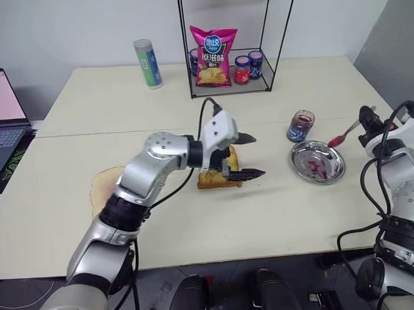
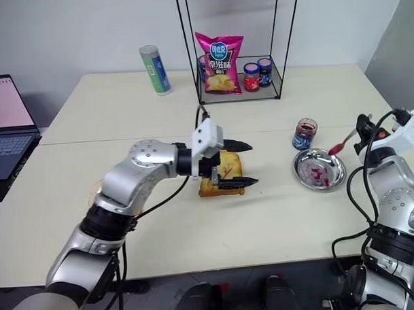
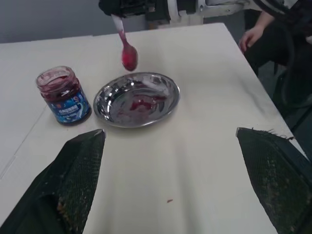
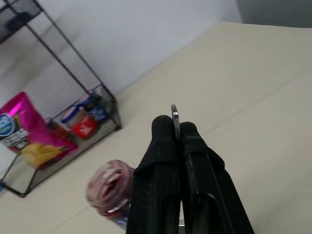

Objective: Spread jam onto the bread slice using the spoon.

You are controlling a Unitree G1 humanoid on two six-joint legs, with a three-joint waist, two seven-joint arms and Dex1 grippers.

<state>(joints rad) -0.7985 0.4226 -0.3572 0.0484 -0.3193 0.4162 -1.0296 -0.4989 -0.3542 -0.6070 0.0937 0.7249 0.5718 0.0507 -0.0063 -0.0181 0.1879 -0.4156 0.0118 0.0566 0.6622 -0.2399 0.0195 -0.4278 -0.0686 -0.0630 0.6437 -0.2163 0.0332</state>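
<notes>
my right gripper (image 1: 366, 124) pinches the small silver jam-coated spoon (image 1: 342, 136) above the round steel dish (image 1: 318, 162), far from the thick golden toasted bread slice (image 2: 220, 176) under my wide-open, empty left gripper (image 1: 249, 155), so jam could drip onto the tabletop (image 1: 263, 214) in transit

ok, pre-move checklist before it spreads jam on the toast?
1. Spoon gripped: ok, right gripper shut on its handle.
2. Jam on spoon bowl: ok, bowl shows red in the left wrist view.
3. Bread slice on the table: ok, lying flat.
4. Bread steadied: not ok, left gripper open, fingers over the slice, no grip visible.
5. Spoon over bread: not ok, it hangs above the far rim of the metal dish, off to the right.
6. Jam jar upright, lid off: ok.
</notes>
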